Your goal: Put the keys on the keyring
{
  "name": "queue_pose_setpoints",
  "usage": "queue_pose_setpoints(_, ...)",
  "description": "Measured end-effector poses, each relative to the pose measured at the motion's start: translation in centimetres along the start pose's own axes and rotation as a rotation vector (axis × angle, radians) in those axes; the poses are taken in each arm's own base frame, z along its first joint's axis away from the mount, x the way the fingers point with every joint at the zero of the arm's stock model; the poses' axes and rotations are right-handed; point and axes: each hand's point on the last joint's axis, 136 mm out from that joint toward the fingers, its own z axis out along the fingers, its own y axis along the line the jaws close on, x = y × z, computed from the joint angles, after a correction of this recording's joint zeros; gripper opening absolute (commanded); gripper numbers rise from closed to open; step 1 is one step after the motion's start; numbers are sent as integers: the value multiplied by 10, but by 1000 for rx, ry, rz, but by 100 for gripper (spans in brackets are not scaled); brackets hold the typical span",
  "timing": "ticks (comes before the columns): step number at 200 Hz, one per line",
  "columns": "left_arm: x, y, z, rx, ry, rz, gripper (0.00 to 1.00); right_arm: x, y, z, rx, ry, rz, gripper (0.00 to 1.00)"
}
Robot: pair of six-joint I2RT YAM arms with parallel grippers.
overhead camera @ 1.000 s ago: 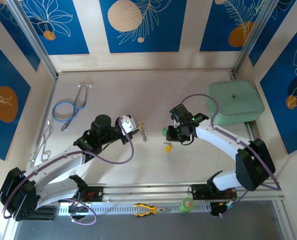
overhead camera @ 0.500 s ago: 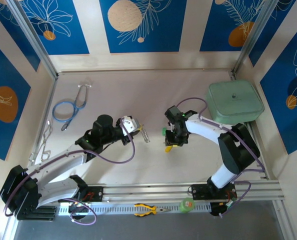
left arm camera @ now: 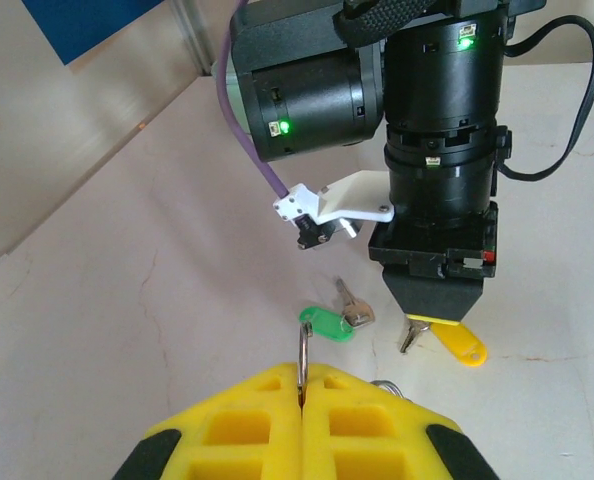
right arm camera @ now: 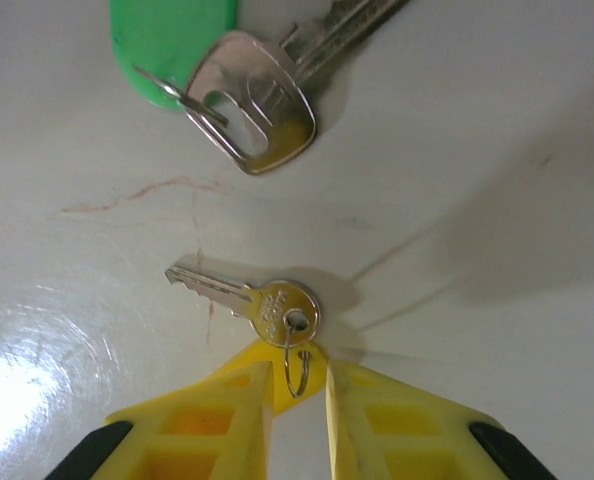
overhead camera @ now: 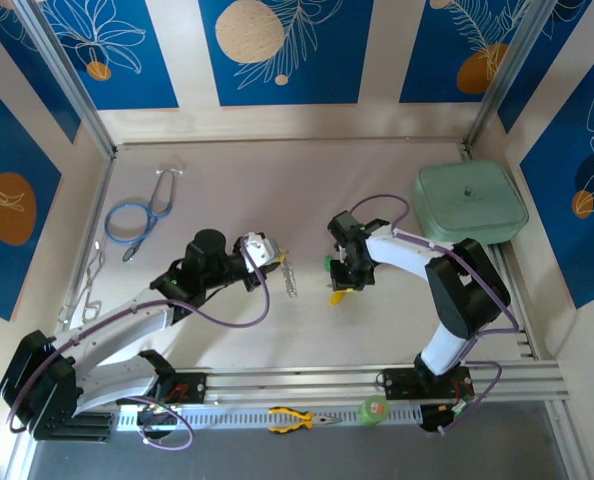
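Two to thread: green key [right arm camera: 257,100] and yellow key [right arm camera: 277,310] lie mid-frame on the table [overhead camera: 397,330]. Now the right gripper [right arm camera: 297,378] straddles the yellow tag; gripped or not, I can't tell. The left gripper [left arm camera: 304,388] is clenched on the keyring [left arm camera: 303,352]. It's the pickup step, and threading comes next. Bare table all round, with the green case [overhead camera: 472,200] well apart, upper right.

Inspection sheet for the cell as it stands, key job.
Surface: pale table, hairline cracks.
Job's things: green-tagged key and yellow-tagged key lie mid-table; keyring hangs from left gripper.
Clutter: stethoscope, wire clips far left; pliers, tape roll on near rail; green lidded box right rear.
Grippers: left gripper shut on a keyring ring; right gripper jaws narrowly apart astride the yellow-tagged key's tag end, grip unclear.
Cables: purple cables loop off both arms.
Surroundings: blue floral wall panels.
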Motion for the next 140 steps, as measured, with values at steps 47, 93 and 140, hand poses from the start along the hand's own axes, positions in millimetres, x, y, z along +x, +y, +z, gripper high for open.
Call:
queue_pose_setpoints(47,0,-1,0,3,-1,0,0,-5,1,1,3,-9,-17,11)
queue_pose_setpoints(93,0,-1,0,4,-1,2,0,-6,1,1,3,-11,-22,12)
queue_pose_setpoints(140,-1,-2,0,10,-3,3,0,-5,1,4,8,0,-28,14)
